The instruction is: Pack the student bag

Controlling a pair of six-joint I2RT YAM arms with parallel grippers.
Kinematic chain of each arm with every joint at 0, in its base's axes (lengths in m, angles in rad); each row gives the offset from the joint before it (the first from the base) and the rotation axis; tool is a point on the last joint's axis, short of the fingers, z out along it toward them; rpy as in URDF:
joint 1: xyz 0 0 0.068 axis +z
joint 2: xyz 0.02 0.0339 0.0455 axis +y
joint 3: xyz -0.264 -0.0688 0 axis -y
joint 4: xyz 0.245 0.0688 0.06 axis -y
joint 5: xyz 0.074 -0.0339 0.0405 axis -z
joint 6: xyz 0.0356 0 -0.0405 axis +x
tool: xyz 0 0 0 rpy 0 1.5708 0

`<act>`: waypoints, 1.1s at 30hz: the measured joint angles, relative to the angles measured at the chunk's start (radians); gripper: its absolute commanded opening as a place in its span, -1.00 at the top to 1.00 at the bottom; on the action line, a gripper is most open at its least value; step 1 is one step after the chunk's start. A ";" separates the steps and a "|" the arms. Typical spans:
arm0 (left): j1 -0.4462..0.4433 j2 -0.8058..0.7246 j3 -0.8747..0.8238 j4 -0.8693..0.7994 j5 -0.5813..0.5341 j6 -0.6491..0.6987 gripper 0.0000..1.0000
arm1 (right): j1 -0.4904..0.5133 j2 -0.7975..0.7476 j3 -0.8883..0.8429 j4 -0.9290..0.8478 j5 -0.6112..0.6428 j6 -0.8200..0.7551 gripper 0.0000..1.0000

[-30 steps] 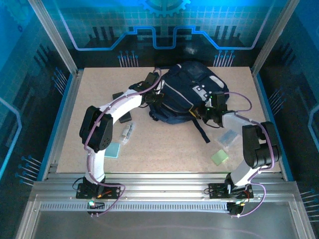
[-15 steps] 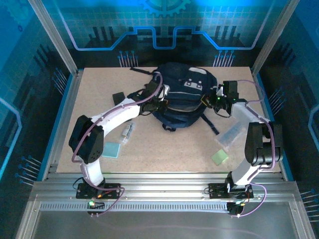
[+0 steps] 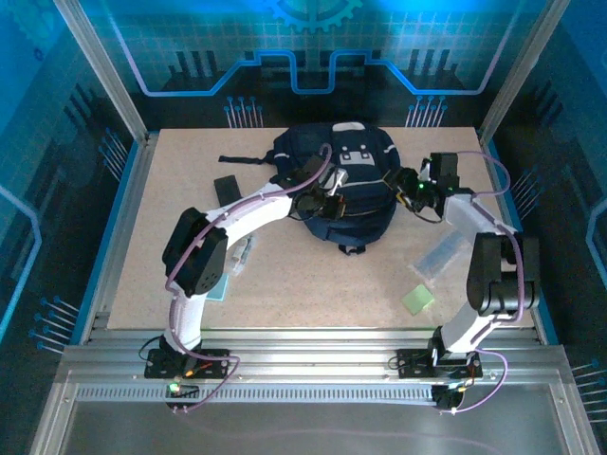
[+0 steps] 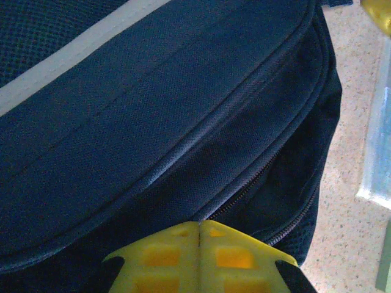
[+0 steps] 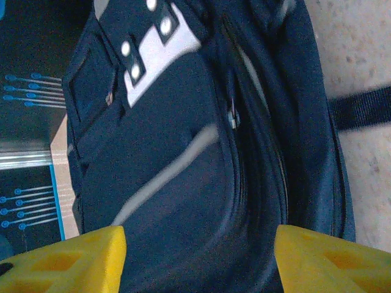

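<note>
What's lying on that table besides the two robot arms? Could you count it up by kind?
Navy backpack: 1
Small black case: 1
Clear plastic packets: 2
Flat green squares, the second partly hidden under the left arm: 2
Total: 6

The student bag (image 3: 346,185) is dark navy, with a light grey patch dotted white and a thin pale stripe. The left tool (image 4: 198,224) and right tool (image 5: 198,241) are yellow. The desk (image 3: 313,284) is speckled beige. The square (image 3: 417,300) right of the bag is pale green.
</note>
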 measured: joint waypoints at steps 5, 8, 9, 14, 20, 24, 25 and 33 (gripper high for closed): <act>-0.005 0.010 0.026 -0.012 0.014 0.000 1.00 | 0.041 -0.071 -0.088 0.009 -0.007 0.035 -0.31; -0.015 0.010 0.026 -0.016 0.016 0.000 1.00 | 0.074 -0.068 -0.094 0.025 -0.011 0.063 -0.29; -0.020 0.010 0.026 -0.017 0.017 0.000 1.00 | 0.087 -0.064 -0.094 0.039 -0.012 0.070 -0.28; -0.044 0.007 0.026 -0.017 0.013 0.000 1.00 | 0.144 0.012 -0.090 0.089 0.001 0.117 -0.03; -0.045 0.002 -0.003 0.004 0.009 -0.004 1.00 | 0.146 0.048 -0.134 0.183 -0.001 0.188 0.00; -0.048 0.001 -0.015 0.011 0.009 -0.010 1.00 | 0.153 0.018 -0.149 0.190 -0.001 0.200 -0.30; -0.050 0.001 -0.018 0.012 0.010 -0.018 1.00 | 0.156 -0.004 -0.156 0.184 0.000 0.203 -0.32; -0.057 0.000 -0.018 0.026 0.032 -0.052 1.00 | 0.162 -0.068 -0.250 0.204 -0.015 0.256 -0.35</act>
